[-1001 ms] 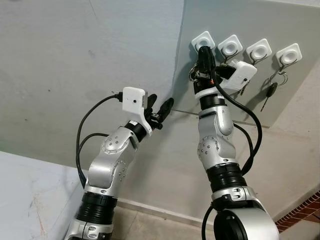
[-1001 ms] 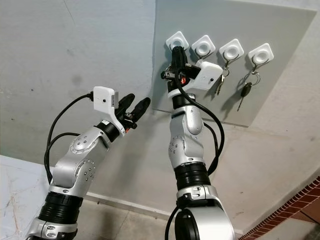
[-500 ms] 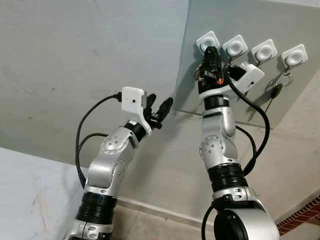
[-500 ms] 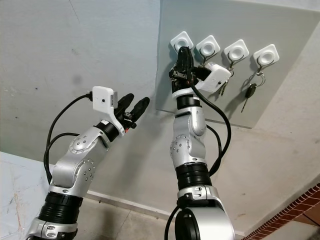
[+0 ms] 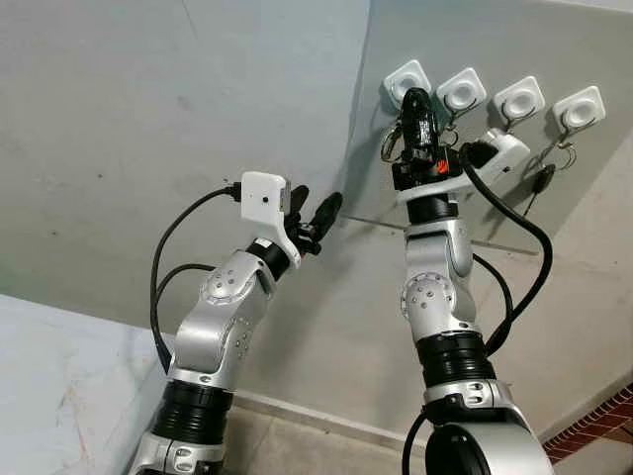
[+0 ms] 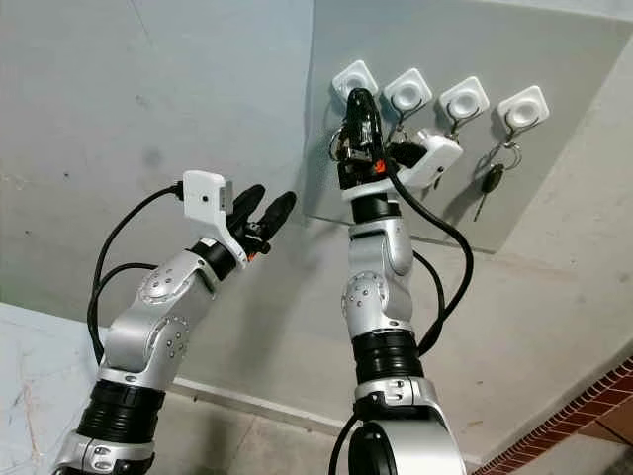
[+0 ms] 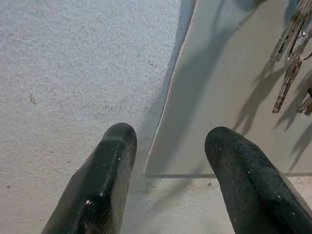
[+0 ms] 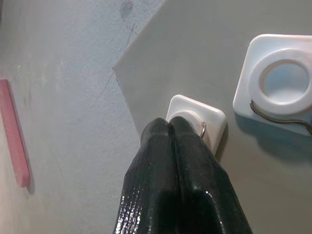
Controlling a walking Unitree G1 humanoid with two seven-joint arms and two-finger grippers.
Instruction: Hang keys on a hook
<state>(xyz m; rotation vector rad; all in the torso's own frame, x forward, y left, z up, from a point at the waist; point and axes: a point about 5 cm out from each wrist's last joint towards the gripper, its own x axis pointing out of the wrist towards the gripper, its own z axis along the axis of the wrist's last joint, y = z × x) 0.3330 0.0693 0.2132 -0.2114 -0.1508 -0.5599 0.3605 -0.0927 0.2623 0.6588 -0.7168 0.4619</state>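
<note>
Grey board, fixed to the wall: carries four white square hook mounts in a row along its top edge.

Leftmost hook, at the board's top left corner: a key ring hangs just below it. The right gripper is raised to it, fingertips touching the mount, fingers pressed together. A thin wire hook tip curls out just beside the fingertips in the right wrist view.

Key ring: a metal loop showing at the left side of the right gripper's fingers, below the leftmost hook. Whether the fingers pinch it cannot be told.

Second hook: mostly clear of the arm; a wire hook runs under its round centre. Any keys below it are hidden behind the right wrist camera.

Third hook: a wire hook shows; its lower part is hidden by the wrist camera housing.

Fourth hook, nearest the board's right edge: holds a ring with a dark-headed key hanging down.

Left gripper: held out near the board's lower left corner, fingers spread, holding nothing. Its wrist view shows hanging metal keys against the board.

Writing or labels: none legible.

Change over the last second: the right gripper sat against the leftmost mount, then turned at the wrist, so the white camera housing has swung rightward and the key ring now shows at the fingers' left side. The left arm has not moved.
</note>
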